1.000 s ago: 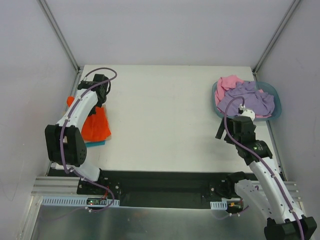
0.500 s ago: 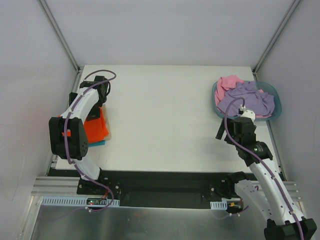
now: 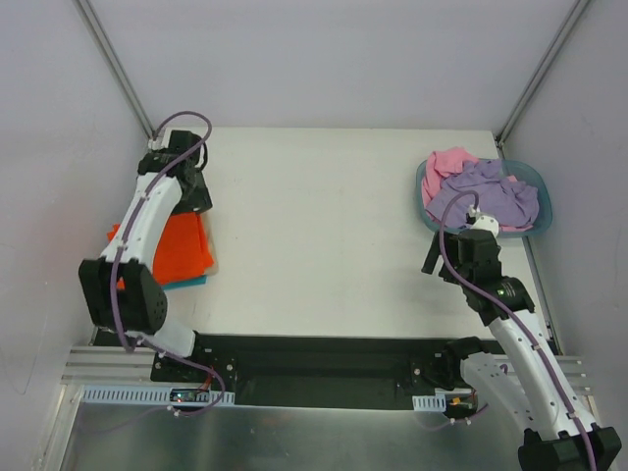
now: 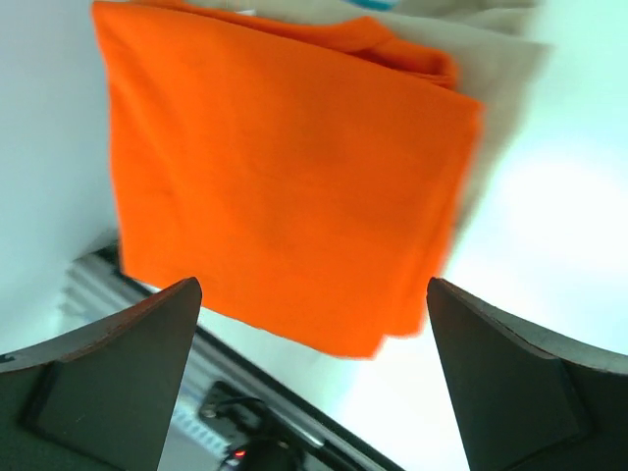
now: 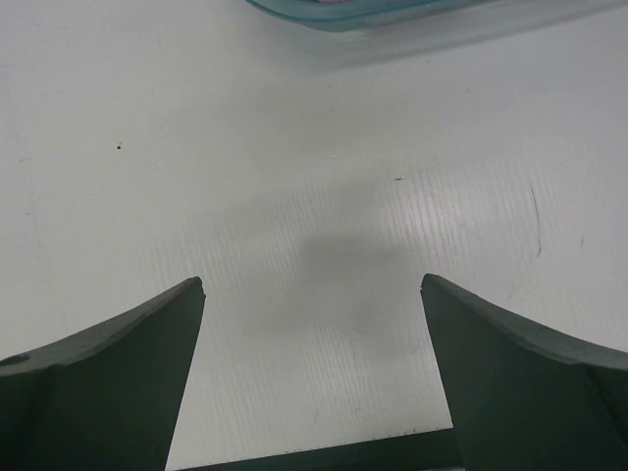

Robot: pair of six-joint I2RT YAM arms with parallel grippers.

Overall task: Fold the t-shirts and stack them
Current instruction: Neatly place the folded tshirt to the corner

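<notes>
**Arm pose**

- Left arm: it rises from its base at the near left and reaches along the table's left edge toward the far left corner. The left gripper [image 4: 314, 287] hangs above the stack with its fingers [image 4: 118, 363] spread wide apart. Nothing is between them.
- Right arm: it is bent at the elbow, with the wrist held low over the white table [image 3: 324, 216] just short of the basin. The right gripper [image 5: 314, 285] has its fingers spread wide over bare table surface and grips nothing.

**Location of task items**

- The bright orange cloth t-shirt [image 3: 182, 245] lies folded into a rectangle at the table's left edge, on top of a teal cloth layer [image 3: 188, 282].
- The lilac-purple cloth t-shirt [image 3: 486, 196] and the pink cloth t-shirt [image 3: 449, 162] lie crumpled in the blue-grey plastic basin [image 3: 543, 211] at the far right. The lilac one lies partly over the pink one.

**View differences**

- Top view: shows both arms, the basin contents and the stack together. The left arm covers part of the orange shirt.
- Left wrist view: shows the orange fold uncovered, with a beige cloth layer [image 4: 505, 69] protruding beneath one side.
- Right wrist view: shows only the basin's near rim along the upper edge. Neither shirt inside the basin can be made out.
</notes>
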